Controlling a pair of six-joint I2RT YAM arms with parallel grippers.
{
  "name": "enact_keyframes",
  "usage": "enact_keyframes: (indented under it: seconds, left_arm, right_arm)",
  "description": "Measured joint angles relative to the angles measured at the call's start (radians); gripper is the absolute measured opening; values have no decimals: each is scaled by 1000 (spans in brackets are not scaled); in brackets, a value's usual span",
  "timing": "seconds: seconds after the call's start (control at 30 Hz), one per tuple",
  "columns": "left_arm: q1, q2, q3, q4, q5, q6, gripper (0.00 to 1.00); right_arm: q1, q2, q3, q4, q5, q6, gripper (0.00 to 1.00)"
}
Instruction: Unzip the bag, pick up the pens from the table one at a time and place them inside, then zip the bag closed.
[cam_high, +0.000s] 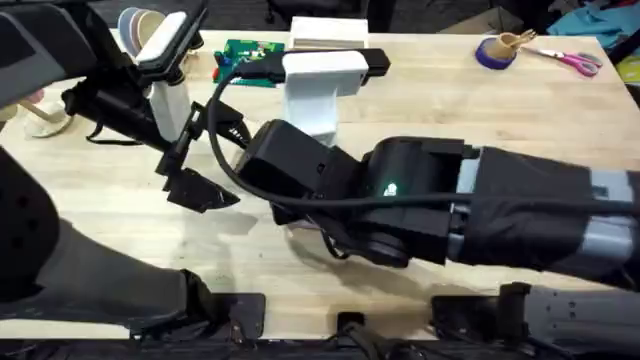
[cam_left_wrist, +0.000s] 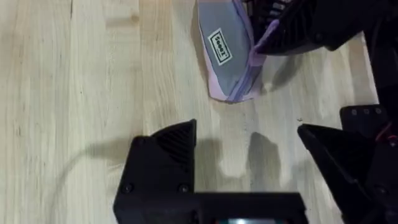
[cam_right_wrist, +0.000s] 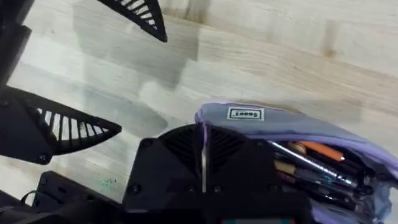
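Note:
The lavender bag (cam_right_wrist: 292, 127) lies on the table (cam_right_wrist: 261, 56) with its zipper open. Inside it I see an orange pen (cam_right_wrist: 323, 151) and a dark grey pen (cam_right_wrist: 311, 163). My right gripper (cam_right_wrist: 203, 134) is shut on the zipper pull at the labelled end of the bag. From the left wrist view, the bag (cam_left_wrist: 225, 53) lies ahead with the right gripper (cam_left_wrist: 273, 38) on its edge. My left gripper (cam_left_wrist: 249, 158) hangs open over bare wood just short of the bag. Overhead, the left gripper (cam_high: 196, 170) sits left of the right arm (cam_high: 400, 200), which covers the bag.
A pale box (cam_high: 320, 85) and a green box (cam_high: 245, 50) are at the back middle. Pink-handled scissors (cam_high: 575, 62) and a purple roll (cam_high: 495, 52) lie at the back right. Stacked bowls (cam_high: 138, 25) stand at the back left.

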Motion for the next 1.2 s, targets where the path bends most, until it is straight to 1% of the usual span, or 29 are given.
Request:
enact_keyframes:
  seconds: [0.33, 0.57, 0.77, 0.87, 1.0, 1.2]
  left_arm:
    - [0, 0, 0, 0, 0, 0, 994]
    - [0, 0, 0, -1, 0, 0, 994]
    - [0, 0, 0, -1, 2, 0, 994]
    - [0, 0, 0, -1, 16, 0, 994]
    - [0, 0, -4, 7, 31, 0, 992]
    - [0, 0, -46, 28, 68, 0, 994]
  right_arm:
    - [-4, 0, 0, 0, 0, -3, 32]
    - [-4, -3, 0, -1, 0, -36, 32]
    - [-4, -60, 0, -3, 0, -61, 32]
    - [-5, -89, 0, -12, 0, -65, 32]
    - [-6, -95, 0, -16, 0, -66, 32]
    - [-8, -95, 0, -16, 0, -78, 32]
